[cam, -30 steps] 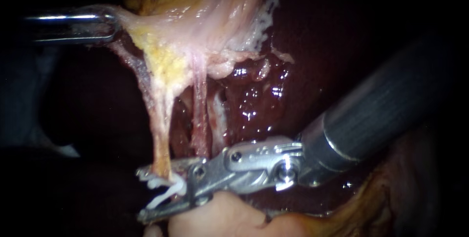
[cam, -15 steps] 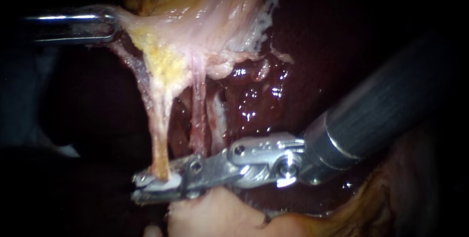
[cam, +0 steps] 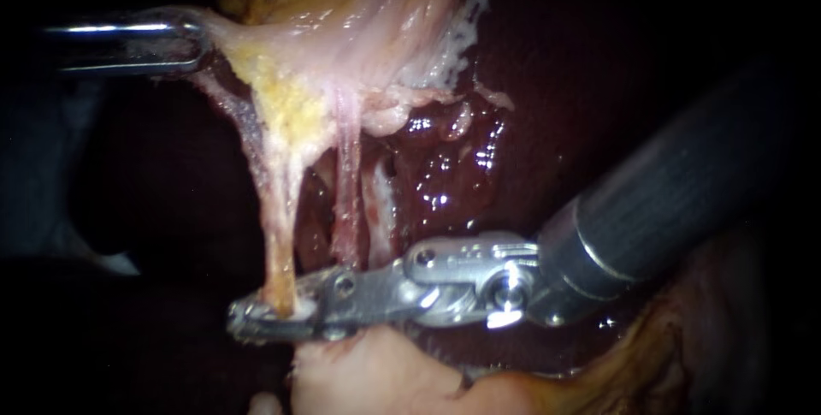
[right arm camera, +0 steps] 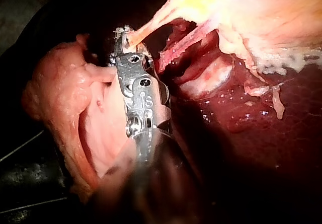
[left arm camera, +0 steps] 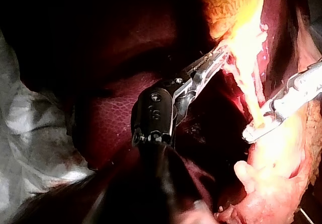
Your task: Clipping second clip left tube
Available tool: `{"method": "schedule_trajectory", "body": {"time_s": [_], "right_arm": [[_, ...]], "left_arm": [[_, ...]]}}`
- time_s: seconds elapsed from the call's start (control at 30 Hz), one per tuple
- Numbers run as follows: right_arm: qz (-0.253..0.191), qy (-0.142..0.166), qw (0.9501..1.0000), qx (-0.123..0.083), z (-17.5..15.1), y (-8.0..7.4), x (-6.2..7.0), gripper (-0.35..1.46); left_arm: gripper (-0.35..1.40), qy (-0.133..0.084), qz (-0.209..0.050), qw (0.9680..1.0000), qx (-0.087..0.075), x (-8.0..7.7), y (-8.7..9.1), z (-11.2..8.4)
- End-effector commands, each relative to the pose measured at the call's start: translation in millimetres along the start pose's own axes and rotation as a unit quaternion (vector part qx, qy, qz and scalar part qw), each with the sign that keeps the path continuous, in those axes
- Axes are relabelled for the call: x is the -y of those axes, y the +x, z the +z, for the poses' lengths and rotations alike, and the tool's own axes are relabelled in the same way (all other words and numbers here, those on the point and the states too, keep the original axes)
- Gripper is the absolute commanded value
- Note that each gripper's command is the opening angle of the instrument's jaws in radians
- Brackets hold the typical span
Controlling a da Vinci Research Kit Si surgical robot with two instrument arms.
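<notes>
Nearest to the camera, a pale lump of tissue [cam: 368, 372] lies just under the right instrument [cam: 261, 317] and touches its underside. The end effector of this instrument is now clenched on the left tube [cam: 278, 235], at its low end. One second ago the jaws stood open with the white clip [cam: 293, 313] spread around the tube. Now they lie together, and only a pale edge of the clip shows between them. I judge that the clip is pressed shut, so only the release remains. Just behind, a second tube [cam: 346, 210] hangs close beside, apart from the jaws; it could be caught if the instrument shifts. Farther back shines the wet liver [cam: 445, 184]. In front of the liver, the end effector of the left instrument [cam: 198, 38] grasps the gallbladder [cam: 342, 4] and stretches the tubes.
</notes>
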Motion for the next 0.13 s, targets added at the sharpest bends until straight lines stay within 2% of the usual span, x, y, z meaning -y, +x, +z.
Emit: {"method": "schedule_trajectory", "body": {"time_s": [0.03,0.13], "right_arm": [[0.0,0.0,1.0,0.0,-0.1,-0.2,-0.1,-0.35],[0.012,0.001,0.9999,-0.001,-0.1,-0.2,-0.1,-0.35]], "left_arm": [[-0.35,0.0,0.0,1.0,0.0,0.0,0.0,0.0],[-0.35,0.0,0.0,1.0,0.0,0.1,0.0,0.0]]}}
